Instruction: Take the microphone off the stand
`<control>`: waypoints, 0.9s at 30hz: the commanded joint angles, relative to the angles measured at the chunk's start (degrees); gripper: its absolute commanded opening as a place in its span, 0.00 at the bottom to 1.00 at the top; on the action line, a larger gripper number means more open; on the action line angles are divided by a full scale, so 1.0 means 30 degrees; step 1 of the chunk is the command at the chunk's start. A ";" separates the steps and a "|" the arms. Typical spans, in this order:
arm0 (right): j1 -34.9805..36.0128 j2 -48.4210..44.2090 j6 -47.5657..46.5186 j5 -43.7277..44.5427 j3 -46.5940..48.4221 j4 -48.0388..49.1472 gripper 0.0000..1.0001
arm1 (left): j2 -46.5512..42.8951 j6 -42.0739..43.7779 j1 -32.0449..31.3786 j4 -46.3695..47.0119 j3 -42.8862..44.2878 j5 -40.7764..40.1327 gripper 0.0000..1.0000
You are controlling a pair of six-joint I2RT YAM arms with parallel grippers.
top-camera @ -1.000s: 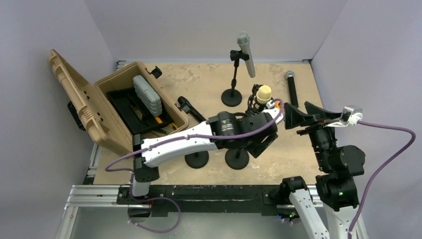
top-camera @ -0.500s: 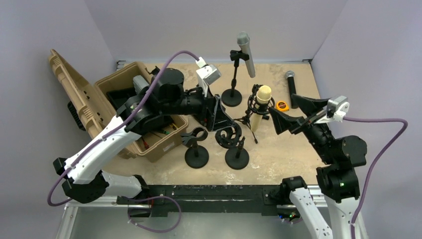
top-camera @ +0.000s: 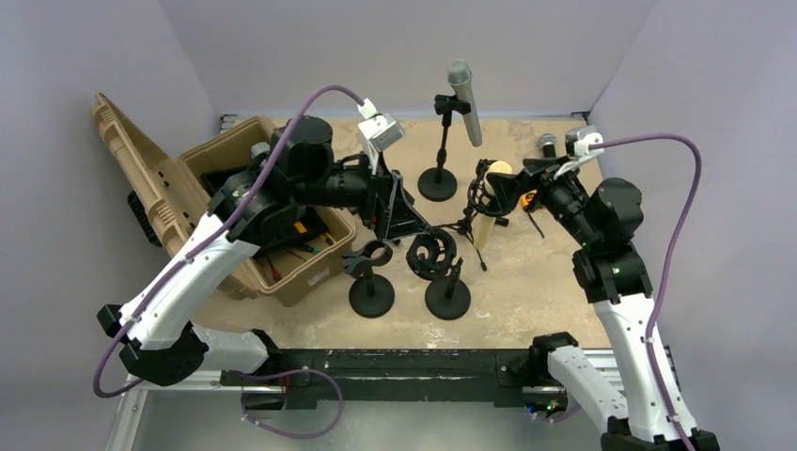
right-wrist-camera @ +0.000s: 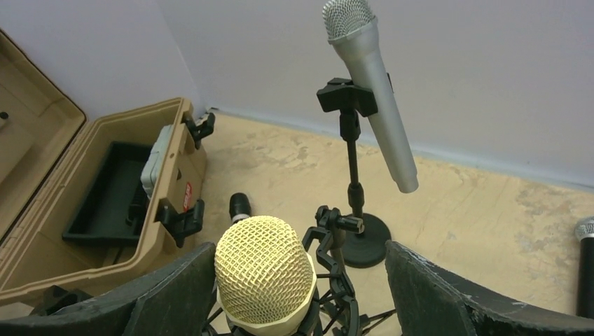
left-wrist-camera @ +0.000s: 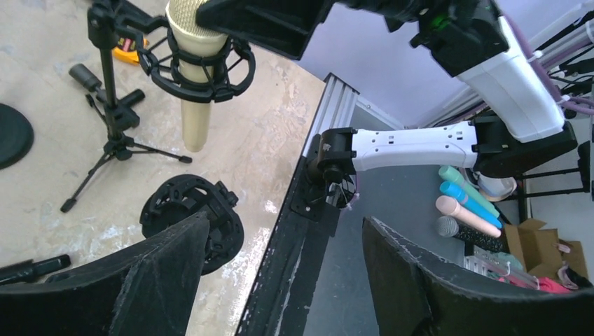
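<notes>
A cream microphone point(top-camera: 488, 218) with a mesh head point(right-wrist-camera: 264, 269) stands upright in a black shock mount point(left-wrist-camera: 238, 70) on a small tripod stand point(top-camera: 467, 225). My right gripper point(right-wrist-camera: 300, 246) is open around its head. The head sits close against the left finger point(right-wrist-camera: 175, 287), with a wide gap to the right finger point(right-wrist-camera: 434, 280). In the top view that gripper point(top-camera: 506, 193) reaches in from the right. My left gripper point(top-camera: 406, 221) is open and empty, left of the tripod and above an empty shock mount point(left-wrist-camera: 185, 217). A silver microphone point(top-camera: 465, 101) is clipped on a round-base stand point(top-camera: 438, 183) behind.
An open tan toolbox point(top-camera: 235, 207) stands at the left under my left arm. Two empty stands with round bases point(top-camera: 372, 299) point(top-camera: 447, 299) stand near the front. A black microphone point(top-camera: 548, 146) and an orange tape measure point(top-camera: 529, 199) lie at the back right.
My left arm rose and moved a little left over the table's middle, its gripper opening wider. My right gripper moved left and closed in around the cream microphone's head.
</notes>
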 commanded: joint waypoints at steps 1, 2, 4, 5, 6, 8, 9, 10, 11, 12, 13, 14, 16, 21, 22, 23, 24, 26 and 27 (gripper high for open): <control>0.0254 0.0474 -0.0298 0.0565 0.0239 0.0565 0.83 | -0.0069 0.2260 0.0146 -0.2185 0.2961 0.0253 0.79; 0.0305 0.0499 -0.0318 0.0731 0.0286 0.0577 0.82 | -0.0038 0.2592 0.0133 -0.2508 0.3237 0.0153 0.79; 0.0320 0.0558 -0.0265 0.0593 0.0316 0.0721 0.79 | -0.0180 0.3157 0.0148 -0.2820 0.3284 -0.0172 0.80; 0.0335 0.0675 -0.0208 0.0336 0.0303 0.0772 0.77 | -0.0290 0.3312 0.0148 -0.2818 0.3083 -0.0387 0.80; 0.0333 0.0806 -0.0190 0.0033 0.0301 0.0804 0.76 | -0.0476 0.3405 0.0148 -0.2679 0.2696 -0.0557 0.79; 0.0446 0.1004 -0.0097 -0.0619 0.0234 0.0821 0.75 | -0.0885 0.3474 0.0163 -0.2174 0.1607 -0.0628 0.80; 0.0515 0.1038 -0.0026 -0.0757 0.0219 0.0806 0.75 | -0.1078 0.3524 0.0172 -0.1932 0.1145 -0.0594 0.80; 0.0608 0.1035 -0.0035 -0.0785 0.0217 0.0783 0.76 | -0.1259 0.3603 0.0162 -0.1722 0.0780 -0.0579 0.80; 0.0701 0.0980 -0.0051 -0.0748 0.0217 0.0754 0.76 | -0.1439 0.3734 0.0168 -0.1590 0.0478 -0.0628 0.80; 0.0778 0.0976 -0.0119 -0.0795 0.0257 0.0699 0.77 | -0.1594 0.3838 0.0151 -0.1449 0.0202 -0.0744 0.80; 0.0876 0.0983 -0.0205 -0.0882 0.0306 0.0608 0.77 | -0.1727 0.3932 0.0174 -0.1340 -0.0052 -0.0924 0.80; 0.1016 0.1024 -0.0266 -0.0947 0.0345 0.0520 0.77 | -0.1835 0.4042 0.0170 -0.1173 -0.0307 -0.1096 0.80; 0.1240 0.1113 -0.0373 -0.0885 0.0463 0.0426 0.74 | -0.2035 0.4019 0.0352 -0.0779 -0.0943 -0.1087 0.80; 0.1603 0.1646 -0.0384 -0.0856 0.0525 0.0695 0.53 | -0.2125 0.3811 0.0584 -0.0268 -0.1887 -0.0605 0.80; 0.1693 0.1737 -0.0303 -0.0878 0.0585 0.0776 0.48 | -0.2141 0.3811 0.0583 -0.0200 -0.1972 -0.0478 0.80; 0.1785 0.1785 -0.0217 -0.0881 0.0695 0.0867 0.42 | -0.2141 0.3859 0.0580 -0.0213 -0.2019 -0.0443 0.80; 0.1899 0.1835 -0.0082 -0.0856 0.0800 0.0925 0.35 | -0.2158 0.3909 0.0561 -0.0233 -0.2062 -0.0439 0.80; 0.1985 0.1973 0.0055 -0.0643 0.1381 0.0828 0.25 | -0.2200 0.4089 0.0574 -0.0182 -0.2217 -0.0642 0.80; 0.1990 0.2038 0.0048 -0.0559 0.1743 0.0705 0.21 | -0.2227 0.4128 0.0586 -0.0163 -0.2288 -0.0783 0.80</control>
